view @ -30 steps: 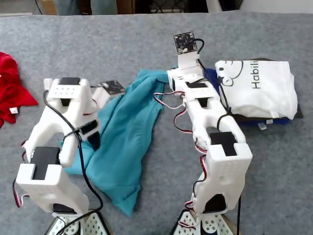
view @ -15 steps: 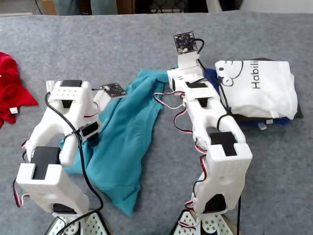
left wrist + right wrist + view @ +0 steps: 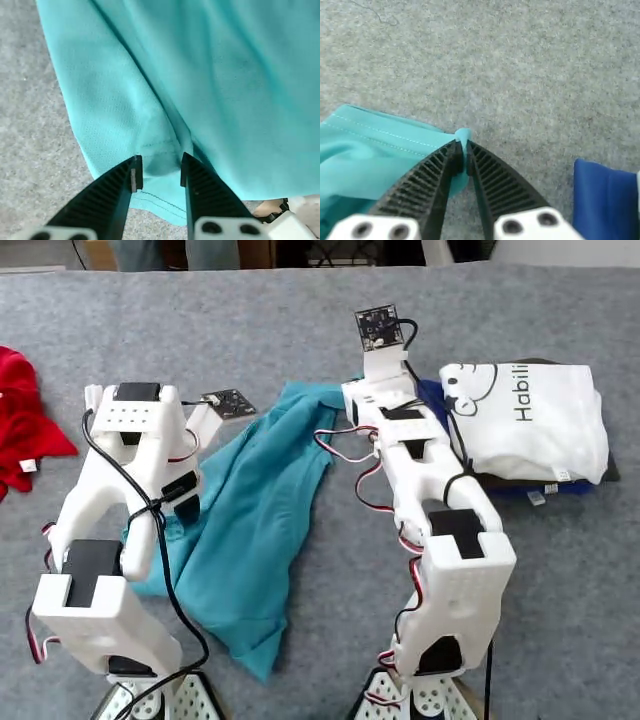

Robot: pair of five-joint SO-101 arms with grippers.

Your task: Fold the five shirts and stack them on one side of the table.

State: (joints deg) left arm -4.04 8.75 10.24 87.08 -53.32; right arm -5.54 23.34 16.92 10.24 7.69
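The left arm has drawn back toward the far side of the surface; half a second ago it had sunk slightly nearer, and now its upper block sits farther off than in either earlier picture; its wrist camera board has gone the same way; the left claw has shifted with it, so a little more of the teal shirt shows on the near side of the arm.

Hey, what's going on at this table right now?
Two robot arms are at a teal shirt lying on the grey table. The left tool is open over it near a hem, and the right tool grips a corner. A white shirt tops a folded stack on one side; a red shirt lies crumpled on the other.
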